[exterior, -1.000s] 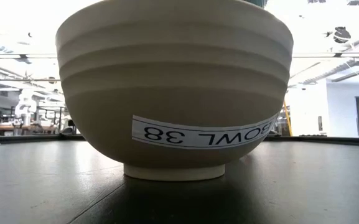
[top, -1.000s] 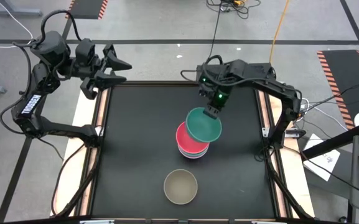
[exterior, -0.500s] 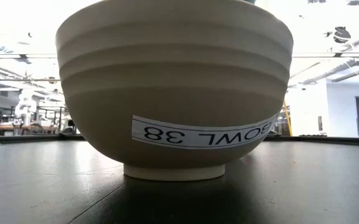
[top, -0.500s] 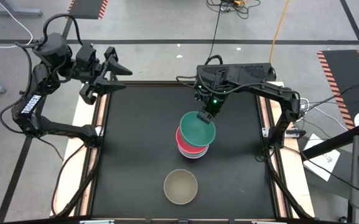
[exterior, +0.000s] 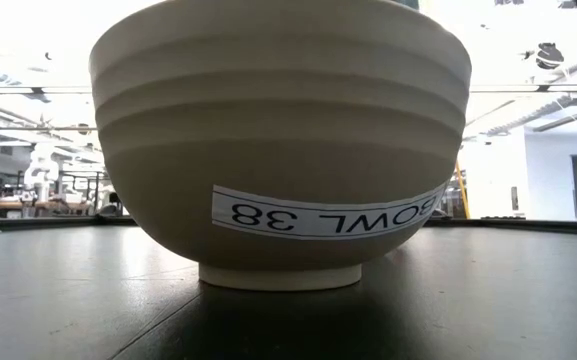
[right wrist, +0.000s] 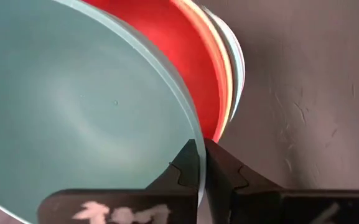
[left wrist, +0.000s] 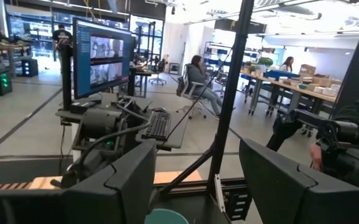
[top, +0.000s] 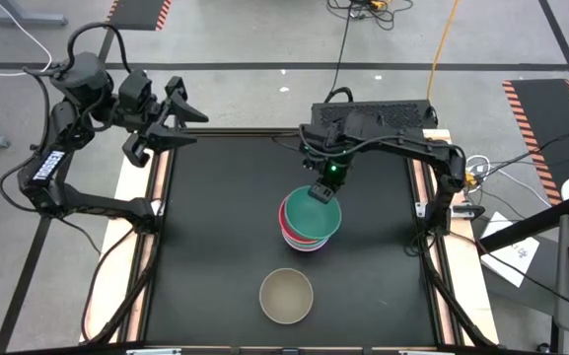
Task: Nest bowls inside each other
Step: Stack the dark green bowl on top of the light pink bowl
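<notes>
Right claw [top: 321,191]: pinching the teal bowl's [top: 314,211] rim, over the bowl stack [top: 302,237] mid-bench.
Left claw [top: 177,115]: spread, off the bench's [top: 215,217] far left corner.
Olive bowl [top: 286,296]: alone, near edge.
Low view: olive bowl hides the stack.
Right wrist view: red bowl [right wrist: 185,56] beneath the teal.

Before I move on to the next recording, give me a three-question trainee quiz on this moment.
1. True or false: the right gripper pinches the rim of the teal bowl.
2. Over what is the teal bowl held? A) the bare table B) the stack of bowls topped by the red-pink bowl C) the olive-grey bowl
3. Fill in: the left gripper waits with its fingers ____ at the table's far left corner.

Key: 1 true; 2 B; 3 open.
</notes>
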Controlling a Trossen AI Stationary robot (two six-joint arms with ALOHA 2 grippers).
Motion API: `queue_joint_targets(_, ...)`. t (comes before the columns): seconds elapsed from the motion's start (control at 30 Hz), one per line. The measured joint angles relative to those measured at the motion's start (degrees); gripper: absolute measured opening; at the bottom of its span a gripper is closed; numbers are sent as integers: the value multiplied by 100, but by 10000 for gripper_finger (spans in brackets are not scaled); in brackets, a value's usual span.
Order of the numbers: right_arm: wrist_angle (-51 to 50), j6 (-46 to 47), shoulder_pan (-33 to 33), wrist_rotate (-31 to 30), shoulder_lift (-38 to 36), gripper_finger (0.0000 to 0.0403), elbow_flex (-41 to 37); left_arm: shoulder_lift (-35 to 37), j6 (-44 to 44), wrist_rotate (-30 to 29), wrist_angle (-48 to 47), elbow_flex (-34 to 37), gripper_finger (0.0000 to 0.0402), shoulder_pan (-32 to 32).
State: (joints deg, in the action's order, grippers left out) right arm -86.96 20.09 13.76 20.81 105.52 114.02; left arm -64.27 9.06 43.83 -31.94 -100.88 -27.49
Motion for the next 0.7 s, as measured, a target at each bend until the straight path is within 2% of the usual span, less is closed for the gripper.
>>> queue_joint_targets(0.27,451,127,-15,22,94,0,4,0,-118,18,-2,-1,234,0)
queue_joint_targets(0.5,278,22,-69,34,311,1,-2,0,-124,24,-7,0,234,0)
queue_joint_targets(0.7,341,-52,-72,51,283,44,-2,17,-144,24,-231,-1,234,0)
